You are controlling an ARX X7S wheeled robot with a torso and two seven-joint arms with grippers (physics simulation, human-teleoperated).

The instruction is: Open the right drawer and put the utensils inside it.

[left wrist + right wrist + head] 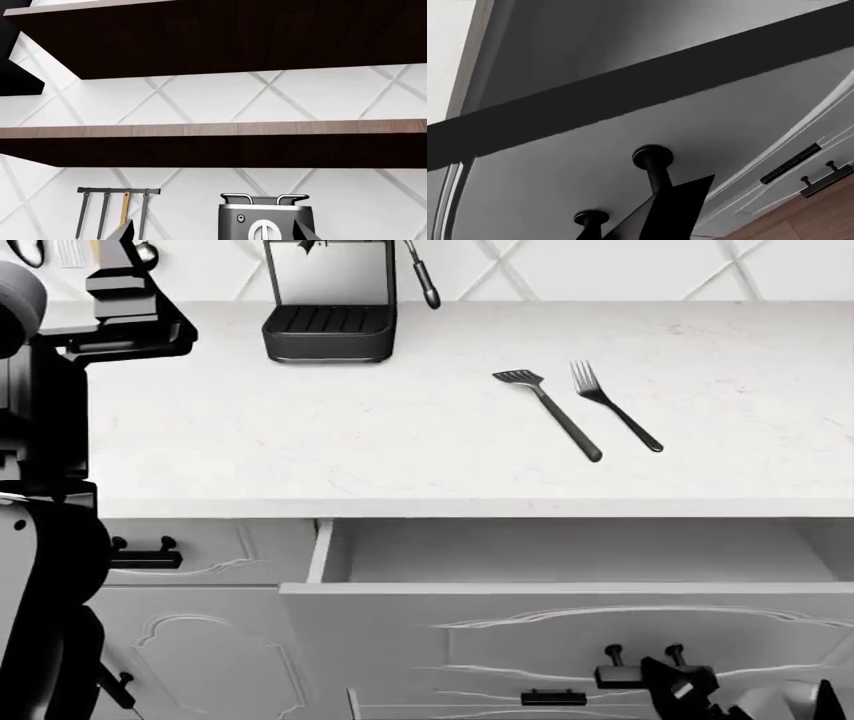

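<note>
Matt dark spatula (550, 413), dark metal fork (614, 418), smooth white countertop (400, 440), dark wood-grain shelves (213, 145), matt white drawer (574, 630)

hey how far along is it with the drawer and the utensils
Done: the right drawer is pulled open, its inside bare. In hand: the right tool is at the drawer's handle. Left: the spatula and fork lie on the counter, untouched.

No readable text, label, brand, number or sign appears in any view. The coffee machine (265, 218) carries only a round dial with a plain bar mark, not a letter or figure.
</note>
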